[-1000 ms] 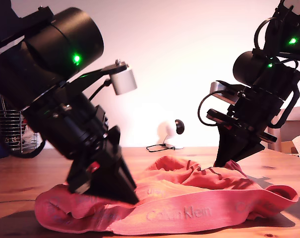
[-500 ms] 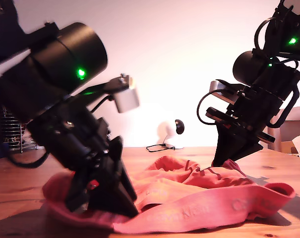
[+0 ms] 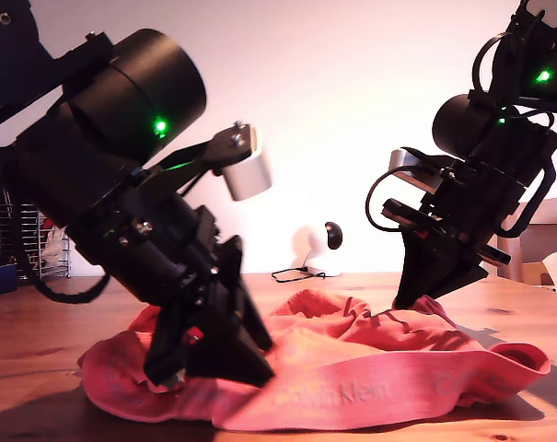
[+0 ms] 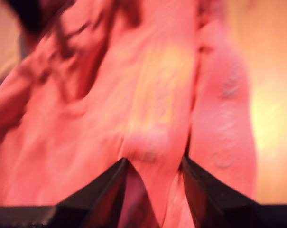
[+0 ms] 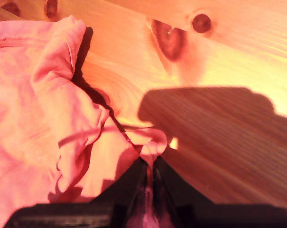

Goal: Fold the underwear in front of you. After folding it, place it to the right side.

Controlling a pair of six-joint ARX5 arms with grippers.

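Shifted rightward across the exterior view, my first gripper [image 3: 225,361] is open over one coral-red cloth underwear [image 3: 370,368]; my second gripper [image 5: 150,167] clamps its edge.

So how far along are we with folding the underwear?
Early. Done: only my second gripper has hold of the cloth. My second gripper is shut on a small pinch at the underwear's edge; my first gripper has a fold of waistband between its open jaws. In hand: the first fold is only starting, and the garment lies bunched on the table. Left: finishing the fold and moving it aside.
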